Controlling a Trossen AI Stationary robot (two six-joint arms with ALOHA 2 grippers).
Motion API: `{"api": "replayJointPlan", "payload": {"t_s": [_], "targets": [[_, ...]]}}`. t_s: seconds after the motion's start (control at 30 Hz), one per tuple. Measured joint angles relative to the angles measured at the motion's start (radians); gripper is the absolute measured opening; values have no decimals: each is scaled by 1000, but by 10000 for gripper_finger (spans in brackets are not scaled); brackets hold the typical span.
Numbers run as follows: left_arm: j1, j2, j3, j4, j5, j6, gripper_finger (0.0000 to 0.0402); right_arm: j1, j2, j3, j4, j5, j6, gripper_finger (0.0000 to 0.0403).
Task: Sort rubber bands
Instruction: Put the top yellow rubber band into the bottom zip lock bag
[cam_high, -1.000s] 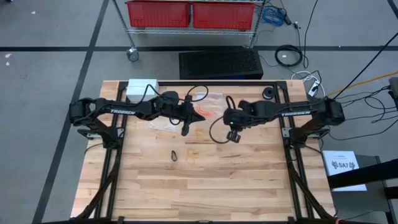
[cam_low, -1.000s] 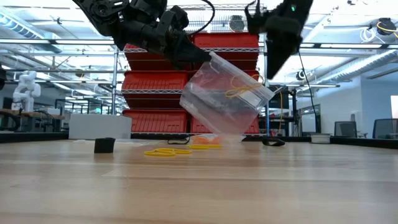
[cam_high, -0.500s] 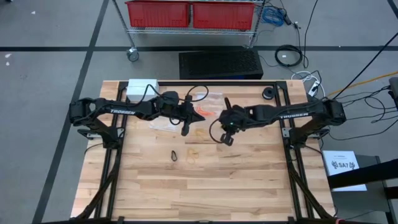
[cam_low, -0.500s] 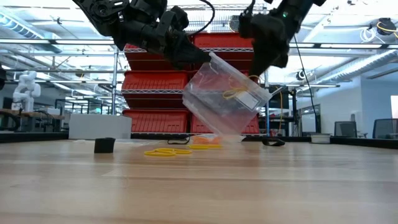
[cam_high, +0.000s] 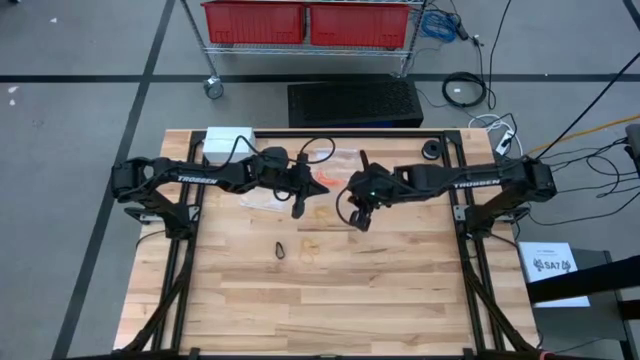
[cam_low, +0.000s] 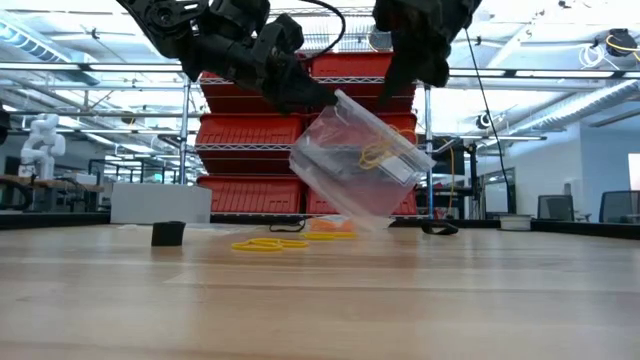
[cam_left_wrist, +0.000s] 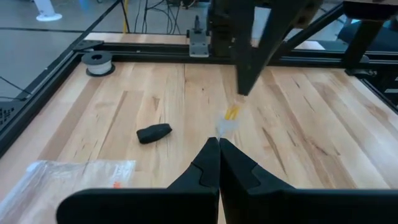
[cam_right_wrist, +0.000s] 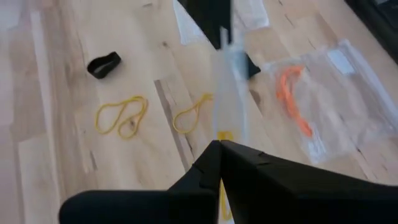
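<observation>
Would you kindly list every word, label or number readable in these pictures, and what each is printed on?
"TROSSEN" on the left arm.
"TROSSEN" on the right arm.
"SA7", roughly, on the white sheet beside the table; its smaller marks are too small to read.
Nothing readable on the clear bag or the red bins.

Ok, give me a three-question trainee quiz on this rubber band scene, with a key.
1. True or false: the clear bag pinched by the left tool lies flat on the table.
2. What colour is the rubber band inside that bag? A) black B) yellow C) orange
3. Name the colour of the bands in the other bag, the one lying on the table.
Key: 1 false, it hangs raised; 2 B; 3 orange.
</observation>
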Motion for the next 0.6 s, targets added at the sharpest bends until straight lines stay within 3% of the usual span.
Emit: {"api": "replayJointPlan", "payload": {"t_s": [0.27,0.43,0.6], "targets": [[0,0,0,31,-13,3,0,4,-5,8,-32,15,-10,0],[7,0,0,54,-31,-1,0,79,-80,29,-197,178,41,0],[8,0,-38,153,-31,-24,0,169,-193,-112,-167,272,146,0]]}}
